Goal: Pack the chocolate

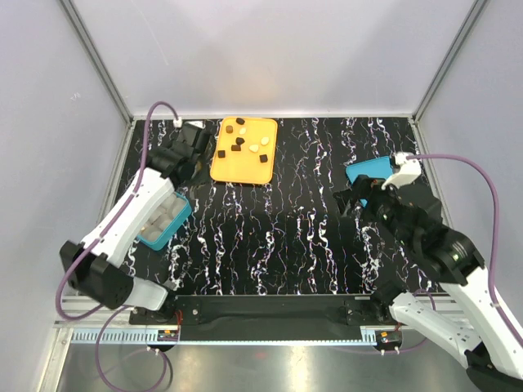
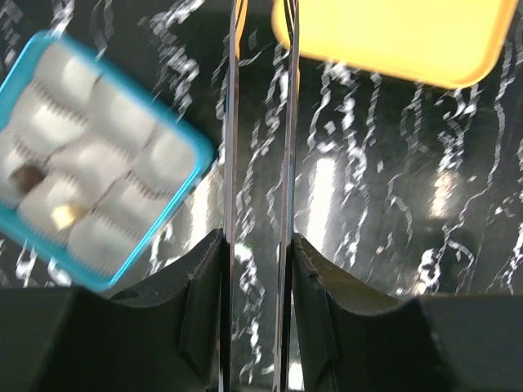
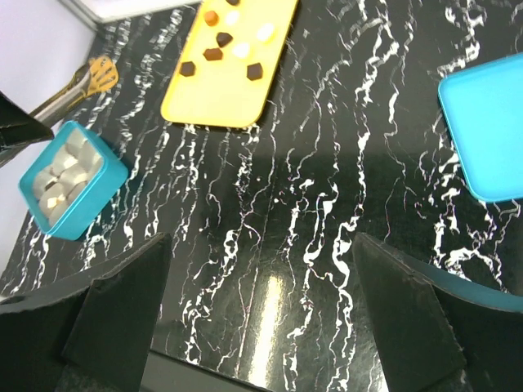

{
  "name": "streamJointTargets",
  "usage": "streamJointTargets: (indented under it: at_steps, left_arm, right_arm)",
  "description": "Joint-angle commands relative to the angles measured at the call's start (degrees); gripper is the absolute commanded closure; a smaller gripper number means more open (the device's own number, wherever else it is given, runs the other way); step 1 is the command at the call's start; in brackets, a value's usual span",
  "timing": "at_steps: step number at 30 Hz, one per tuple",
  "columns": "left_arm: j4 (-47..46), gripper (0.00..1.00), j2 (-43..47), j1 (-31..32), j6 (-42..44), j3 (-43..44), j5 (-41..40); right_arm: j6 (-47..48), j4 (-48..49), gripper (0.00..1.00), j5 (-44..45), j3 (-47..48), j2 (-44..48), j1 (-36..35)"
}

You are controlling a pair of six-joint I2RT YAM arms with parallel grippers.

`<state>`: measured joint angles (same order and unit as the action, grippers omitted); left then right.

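Note:
Several chocolate pieces, dark brown cubes (image 1: 239, 140) and pale rounds (image 1: 252, 147), lie on the orange tray (image 1: 229, 167), which also shows in the right wrist view (image 3: 212, 98). The teal compartmented box (image 1: 178, 220) holds one dark piece (image 2: 29, 174) and one pale piece (image 2: 65, 214). My left gripper (image 1: 192, 145) is shut on metal tongs (image 2: 233, 122), whose two blades run parallel with a gap. It hovers between box and tray. The tongs' tips are out of the left wrist view. My right gripper (image 3: 263, 245) is open and empty over the bare table.
A teal lid (image 1: 368, 170) lies flat at the right, just beyond my right gripper (image 1: 355, 200), and also shows in the right wrist view (image 3: 490, 131). The table is black marble-patterned (image 1: 302, 229), fenced by white walls and metal rails.

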<state>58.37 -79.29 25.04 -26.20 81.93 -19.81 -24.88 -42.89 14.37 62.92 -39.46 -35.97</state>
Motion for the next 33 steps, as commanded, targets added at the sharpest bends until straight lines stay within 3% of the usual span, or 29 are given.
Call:
streamJointTargets:
  at_steps: [1, 7, 13, 26, 33]
  left_arm:
    - [-10.11, 0.61, -1.74, 0.89, 4.04, 3.67, 0.83]
    - [-14.77, 0.61, -7.37, 2.12, 5.45, 3.33, 4.34]
    - [-18.55, 0.58, -12.82, 2.64, 3.44, 4.11, 13.92]
    - [-21.72, 0.55, -29.24, 6.34, 4.92, 12.98, 10.24]
    - [-24.09, 0.53, -33.82, 6.60, 5.63, 13.43, 8.47]
  right_arm:
    - [-2.54, -0.26, 0.00, 3.56, 2.91, -3.16, -0.33]
    - [-7.02, -0.52, 0.00, 5.67, 2.74, -4.75, -0.25]
    - [-6.23, -1.67, 0.00, 4.97, 3.88, -6.41, -0.33]
    - [-2.63, 0.71, 0.00, 2.94, 1.07, -4.31, -0.33]
    - [-1.75, 2.37, 0.00, 1.89, -0.07, -2.47, -0.33]
